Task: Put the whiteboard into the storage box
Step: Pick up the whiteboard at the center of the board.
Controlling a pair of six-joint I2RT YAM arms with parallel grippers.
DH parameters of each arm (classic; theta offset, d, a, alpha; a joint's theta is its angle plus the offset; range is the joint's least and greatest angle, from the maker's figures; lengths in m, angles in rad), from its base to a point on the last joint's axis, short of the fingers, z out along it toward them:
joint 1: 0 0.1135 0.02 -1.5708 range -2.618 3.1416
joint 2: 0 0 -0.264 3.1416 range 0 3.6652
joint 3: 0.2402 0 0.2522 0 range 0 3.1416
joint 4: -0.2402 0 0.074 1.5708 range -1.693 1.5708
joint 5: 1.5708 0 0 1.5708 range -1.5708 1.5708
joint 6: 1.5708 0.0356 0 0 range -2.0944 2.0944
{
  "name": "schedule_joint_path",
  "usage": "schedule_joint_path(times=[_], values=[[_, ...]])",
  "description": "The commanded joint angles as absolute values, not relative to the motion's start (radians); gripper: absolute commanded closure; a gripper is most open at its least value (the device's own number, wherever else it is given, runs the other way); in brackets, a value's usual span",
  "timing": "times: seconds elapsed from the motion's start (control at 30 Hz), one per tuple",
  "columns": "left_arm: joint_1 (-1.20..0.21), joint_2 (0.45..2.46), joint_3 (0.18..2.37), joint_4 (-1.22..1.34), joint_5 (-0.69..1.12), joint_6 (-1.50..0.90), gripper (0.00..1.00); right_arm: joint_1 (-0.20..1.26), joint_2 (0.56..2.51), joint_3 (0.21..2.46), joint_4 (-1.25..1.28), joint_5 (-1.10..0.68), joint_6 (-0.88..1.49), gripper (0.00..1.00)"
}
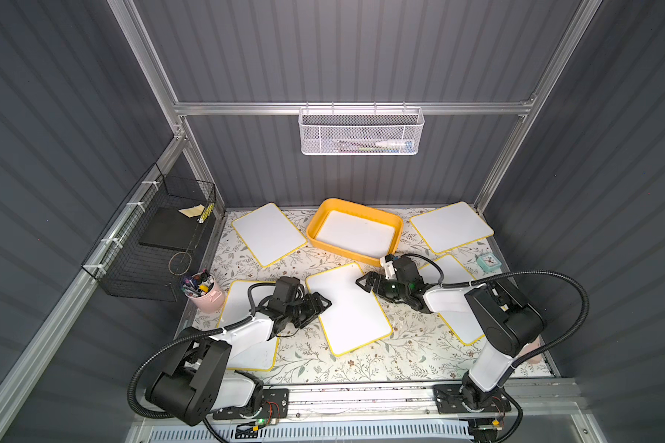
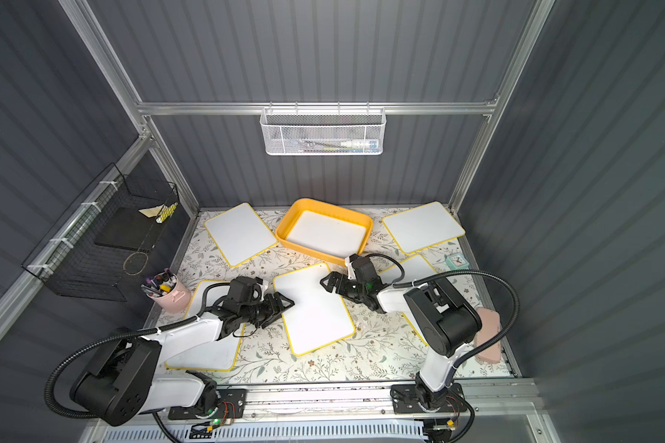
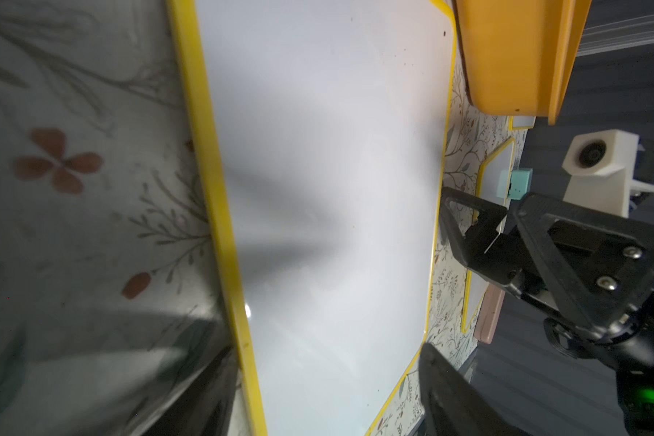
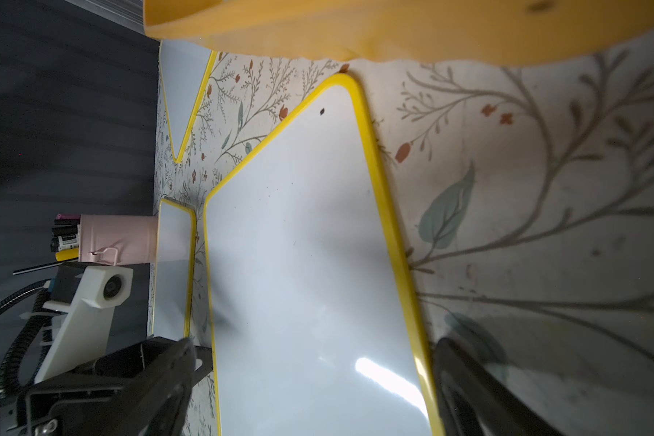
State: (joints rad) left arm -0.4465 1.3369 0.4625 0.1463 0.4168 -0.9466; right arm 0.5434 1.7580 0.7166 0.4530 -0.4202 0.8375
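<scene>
Whiteboard (image 1: 348,308) flat mid-desk (image 1: 400,345), just in front of storage box (image 1: 342,251) holding another board (image 1: 356,234). My left tool (image 1: 323,303) gapes at its left edge, right tool (image 1: 363,282) gapes at far corner.

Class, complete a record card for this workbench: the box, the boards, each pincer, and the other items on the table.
storage box: yellow, far middle of the table; one white board lies inside
loose boards: five flat on the table
centre whiteboard: between the two arms, outside the box
left pincer: open, at its left edge
right pincer: open, at its far right corner
other items: pink pen cup, teal clock
</scene>
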Motion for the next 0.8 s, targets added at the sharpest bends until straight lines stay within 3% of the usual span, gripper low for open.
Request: schedule_joint_path(times=[0.0, 0.43, 0.77], values=[[-0.457, 1.304, 0.555, 0.471, 0.598, -0.927, 0.25, 0.653, 1.835, 0.664, 0.237, -0.776, 0.933, 0.03], [-0.445, 1.317, 0.552, 0.501, 0.620, -0.945, 0.29, 0.654, 1.835, 0.667, 0.228, -0.772, 0.928, 0.03], [-0.424, 1.250, 0.697, -0.019, 0.545, -0.674, 0.24, 0.652, 1.850, 0.679, 0.215, -0.763, 0.916, 0.03]])
